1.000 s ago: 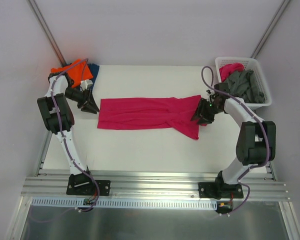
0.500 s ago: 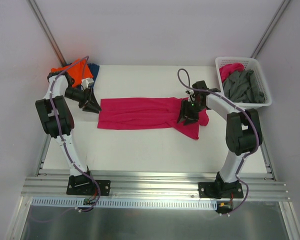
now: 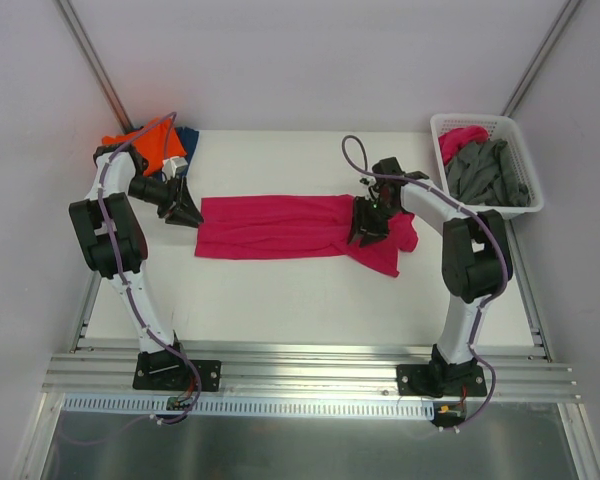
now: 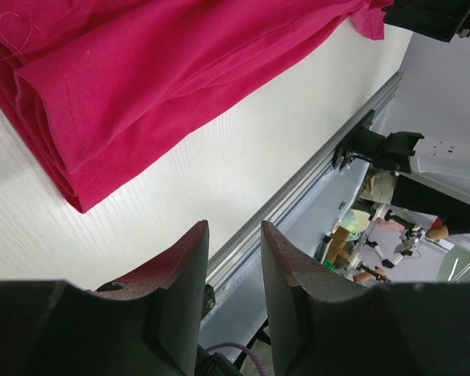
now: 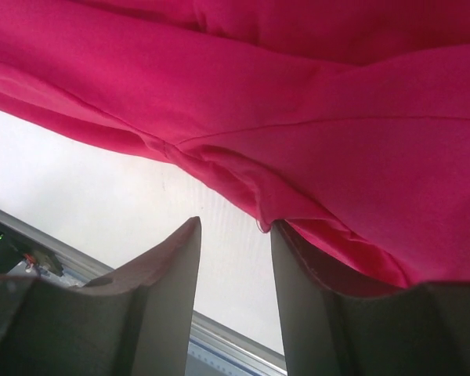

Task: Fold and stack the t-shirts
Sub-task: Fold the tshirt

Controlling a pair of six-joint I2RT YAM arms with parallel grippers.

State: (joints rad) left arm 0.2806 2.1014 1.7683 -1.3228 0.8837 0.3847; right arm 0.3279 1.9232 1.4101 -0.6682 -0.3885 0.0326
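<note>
A large magenta-pink t-shirt [image 3: 270,225] lies stretched left to right across the white table [image 3: 280,300]. My left gripper [image 3: 187,215] sits just off its left end, raised well above the table. In the left wrist view the left gripper [image 4: 233,229] stands open with nothing between its fingers, and the folded shirt edge [image 4: 141,63] lies a little ahead. My right gripper [image 3: 365,228] is over the shirt's right part. In the right wrist view the right gripper [image 5: 235,223] is open, bare table showing in the gap. A fold of the shirt [image 5: 298,94] lies beyond its right finger [image 5: 313,298].
An orange t-shirt [image 3: 145,143] and a dark blue one [image 3: 188,138] lie bunched at the table's back left corner. A white lattice basket [image 3: 470,118] at the back right holds grey cloth [image 3: 490,170] and pink cloth [image 3: 460,138]. A metal rail [image 3: 300,375] runs along the near edge.
My right gripper has moved left from the shirt's right tip to over its right part, and that end of the cloth now lies to its right. The left gripper has barely moved.
</note>
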